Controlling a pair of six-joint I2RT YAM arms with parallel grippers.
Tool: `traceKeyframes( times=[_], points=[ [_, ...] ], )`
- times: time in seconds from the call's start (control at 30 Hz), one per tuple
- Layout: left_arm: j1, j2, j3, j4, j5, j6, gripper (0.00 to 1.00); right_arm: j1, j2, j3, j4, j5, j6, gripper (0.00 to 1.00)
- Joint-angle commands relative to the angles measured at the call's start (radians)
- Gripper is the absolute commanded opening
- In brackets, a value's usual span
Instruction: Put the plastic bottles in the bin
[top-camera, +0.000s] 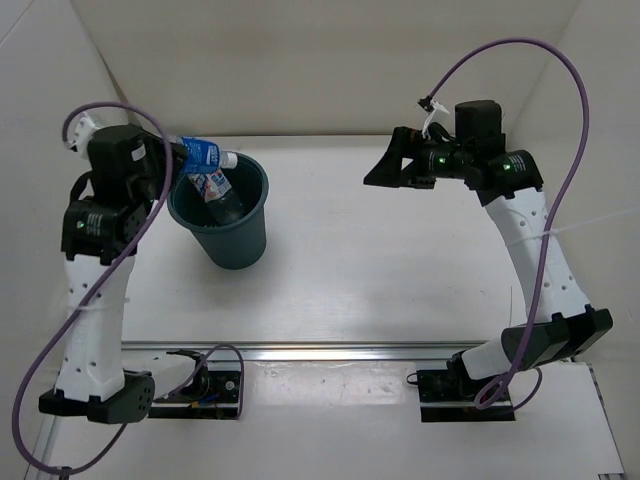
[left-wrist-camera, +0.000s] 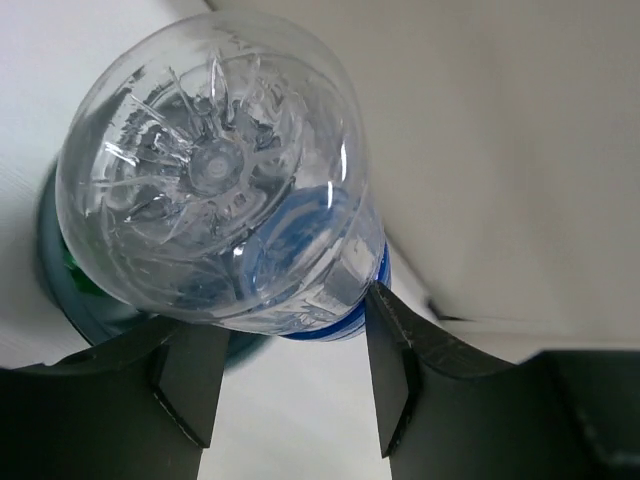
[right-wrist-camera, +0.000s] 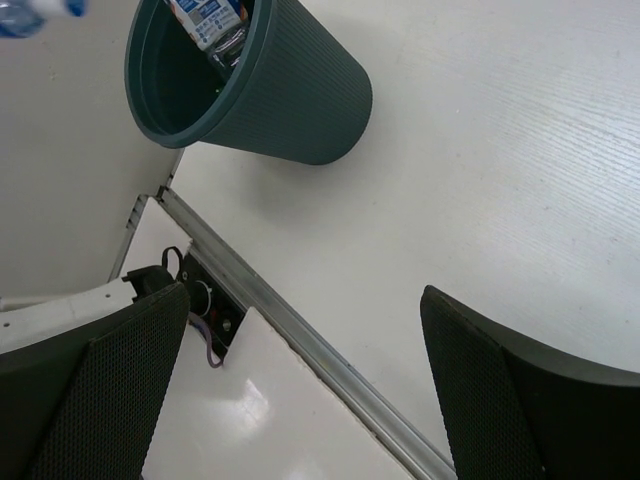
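My left gripper (top-camera: 183, 158) is shut on the clear bottle with the blue label (top-camera: 205, 153), held tilted over the far left rim of the teal-grey bin (top-camera: 243, 245). In the left wrist view the bottle's base (left-wrist-camera: 210, 170) fills the frame between my fingertips (left-wrist-camera: 290, 375); the bin's rim (left-wrist-camera: 55, 285) and a bit of green show behind it. A bottle with a white, red and blue label (top-camera: 213, 185) lies inside the bin, also seen in the right wrist view (right-wrist-camera: 205, 15). My right gripper (top-camera: 385, 165) is open and empty, high over the table to the right of the bin (right-wrist-camera: 290, 100).
A metal rail (top-camera: 350, 350) runs along the table's near edge, also in the right wrist view (right-wrist-camera: 300, 340). White walls enclose the back and sides. Purple cables loop from both arms.
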Motion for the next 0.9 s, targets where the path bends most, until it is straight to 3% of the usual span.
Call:
traceKeyframes(
  times=[0.0, 0.1, 0.17, 0.27, 0.3, 0.37, 0.47, 0.57, 0.7, 0.8, 0.87],
  points=[
    [0.003, 0.019, -0.107, 0.034, -0.097, 0.178, 0.49, -0.004, -0.050, -0.015, 0.017, 0.016, -0.019, 1.00],
    [0.003, -0.003, -0.209, 0.074, -0.097, 0.209, 0.60, -0.004, -0.071, -0.034, 0.007, 0.036, -0.028, 1.00],
    [0.003, -0.031, -0.210, 0.046, -0.112, 0.227, 0.99, -0.004, -0.082, -0.035, -0.009, 0.067, -0.028, 1.00],
    [0.003, -0.053, -0.017, -0.050, -0.262, 0.261, 0.99, -0.013, -0.082, -0.021, -0.059, 0.185, 0.016, 1.00],
    [0.003, -0.115, -0.003, 0.022, -0.313, 0.312, 0.99, -0.026, -0.082, -0.021, -0.073, 0.212, 0.029, 1.00],
    [0.003, -0.212, -0.110, 0.124, -0.353, 0.443, 0.99, -0.040, -0.082, -0.039, -0.092, 0.242, 0.050, 1.00],
    [0.003, -0.391, -0.378, 0.153, -0.480, 0.459, 0.99, -0.070, -0.082, -0.061, -0.124, 0.263, 0.069, 1.00],
    [0.003, -0.490, -0.594, 0.020, -0.560, 0.395, 0.99, -0.098, -0.115, -0.131, -0.138, 0.286, 0.089, 1.00],
    [0.003, -0.525, -0.780, -0.163, -0.695, 0.114, 0.99, -0.121, -0.223, -0.293, -0.089, 0.390, 0.127, 1.00],
    [0.003, -0.544, -0.927, -0.122, -0.769, 0.090, 0.99, -0.121, -0.309, -0.422, -0.057, 0.421, 0.127, 1.00],
    [0.003, -0.533, -1.006, -0.151, -0.855, -0.028, 0.99, -0.121, -0.362, -0.493, -0.046, 0.482, 0.127, 1.00]
  ],
)
